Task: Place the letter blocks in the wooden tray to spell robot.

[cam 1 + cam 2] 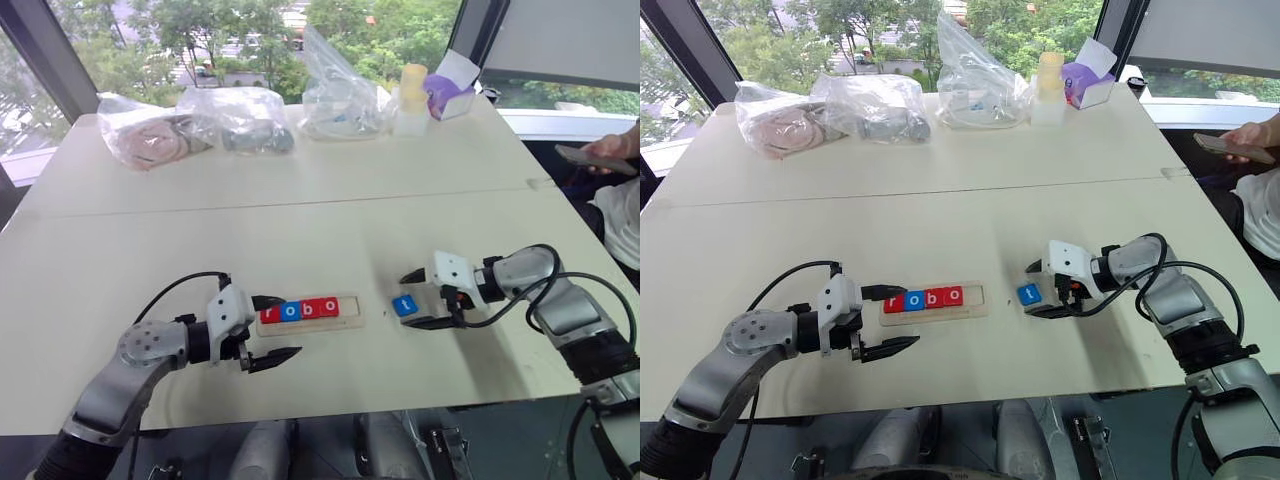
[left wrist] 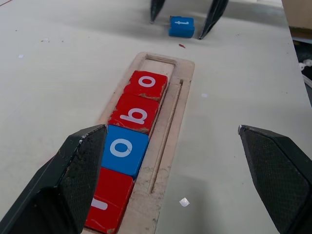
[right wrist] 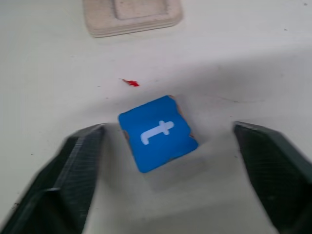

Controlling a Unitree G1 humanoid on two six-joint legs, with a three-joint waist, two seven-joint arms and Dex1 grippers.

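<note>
From the head view, your tray (image 1: 310, 311) holds r, o, b, o; the t block (image 1: 404, 306) lies on the surface beside it. Left wrist view: left gripper (image 2: 170, 161) jaws wide, empty. Right wrist view: right gripper (image 3: 170, 161) jaws straddle the skewed t untouched; closing may twist it away.

Bright daylight from windows (image 1: 250, 40) at 12 o'clock; table (image 1: 330, 220) evenly lit, mild glare on plastic bags (image 1: 340, 95). Soft shadows under both arms. Right wrist view motion-blurred, esp. finger edges at 7 & 5 o'clock. Left wrist view sharp, far end softer.
</note>
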